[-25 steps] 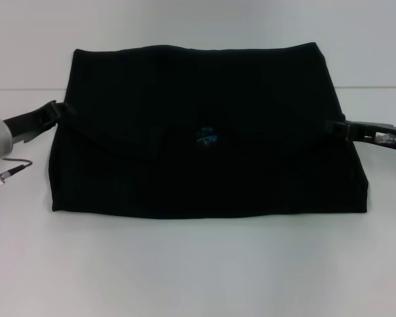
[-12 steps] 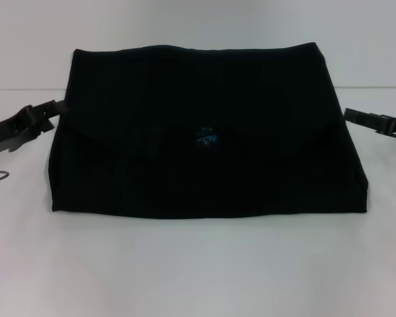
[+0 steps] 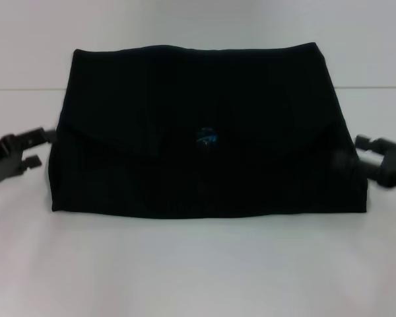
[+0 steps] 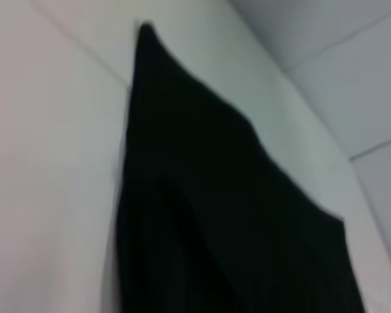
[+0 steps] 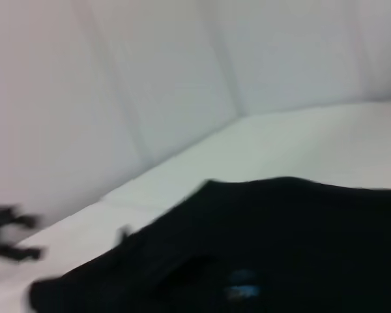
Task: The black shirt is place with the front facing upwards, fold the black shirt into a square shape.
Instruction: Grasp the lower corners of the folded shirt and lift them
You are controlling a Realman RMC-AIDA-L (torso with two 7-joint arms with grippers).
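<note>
- Head view: the black shirt [image 3: 204, 142] lies folded mid-surface [image 3: 198, 264].
- Left pincer [image 3: 28, 149] and right pincer [image 3: 366, 146] flank it, seemingly parted, empty.
- Soft, limp cloth; best gripped at side edges.

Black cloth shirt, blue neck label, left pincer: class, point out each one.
Black cloth shirt [image 3: 185, 86], head view, far folded panel.
Blue neck label [image 3: 206, 137], head view, its centre.
Left pincer [image 3: 38, 148], head view, between its fingertips.
</note>
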